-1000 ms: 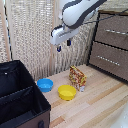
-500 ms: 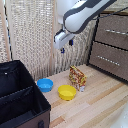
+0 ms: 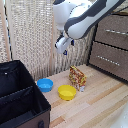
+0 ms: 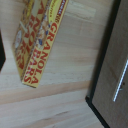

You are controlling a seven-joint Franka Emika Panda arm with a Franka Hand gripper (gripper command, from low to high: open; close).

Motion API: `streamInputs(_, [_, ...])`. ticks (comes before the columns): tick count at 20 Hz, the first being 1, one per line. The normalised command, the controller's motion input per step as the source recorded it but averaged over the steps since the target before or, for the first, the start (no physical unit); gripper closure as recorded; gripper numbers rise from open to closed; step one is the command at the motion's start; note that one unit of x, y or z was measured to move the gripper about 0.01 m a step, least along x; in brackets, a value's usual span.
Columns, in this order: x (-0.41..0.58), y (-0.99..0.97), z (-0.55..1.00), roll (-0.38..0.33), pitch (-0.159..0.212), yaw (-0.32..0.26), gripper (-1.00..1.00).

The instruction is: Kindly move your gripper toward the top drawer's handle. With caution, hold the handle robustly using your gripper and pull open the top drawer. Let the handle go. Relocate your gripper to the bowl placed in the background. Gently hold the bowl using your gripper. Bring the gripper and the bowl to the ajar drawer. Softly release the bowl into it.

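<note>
In the exterior view my gripper [image 3: 63,48] hangs in the air in front of the slatted wall, above and behind the blue bowl [image 3: 45,85]; its jaws are open. The bowl sits on the wooden table top, empty. At the exterior view's right stands the dresser, whose top drawer [image 3: 114,37] is closed, with its silver handle [image 3: 117,32] well to the right of the gripper. The wrist view shows a dark drawer front [image 4: 111,85] with a silver handle [image 4: 120,80]; a dark fingertip shows at that picture's left edge.
A yellow bowl [image 3: 66,92] lies beside the blue one. A granola bars box [image 3: 77,78] [image 4: 37,42] stands between the bowls and the dresser. A black fabric box [image 3: 20,100] fills the exterior view's lower left. A lower drawer [image 3: 107,60] sits under the top one.
The arm has swung slightly toward the exterior view's right and the gripper has dipped a little. Bowls, box and drawers have not moved.
</note>
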Motion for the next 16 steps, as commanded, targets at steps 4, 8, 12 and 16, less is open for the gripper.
streamInputs(4, [0.329, 0.02, 0.10, -0.375, 0.022, -0.020, -1.00])
streamInputs(8, [0.252, 0.06, 0.13, -0.375, 0.028, -0.098, -1.00])
streamInputs(12, [0.021, 0.03, 0.18, -0.367, 0.002, -0.043, -1.00])
streamInputs(16, [-0.176, -0.25, 0.37, -0.279, -0.024, 0.009, -1.00])
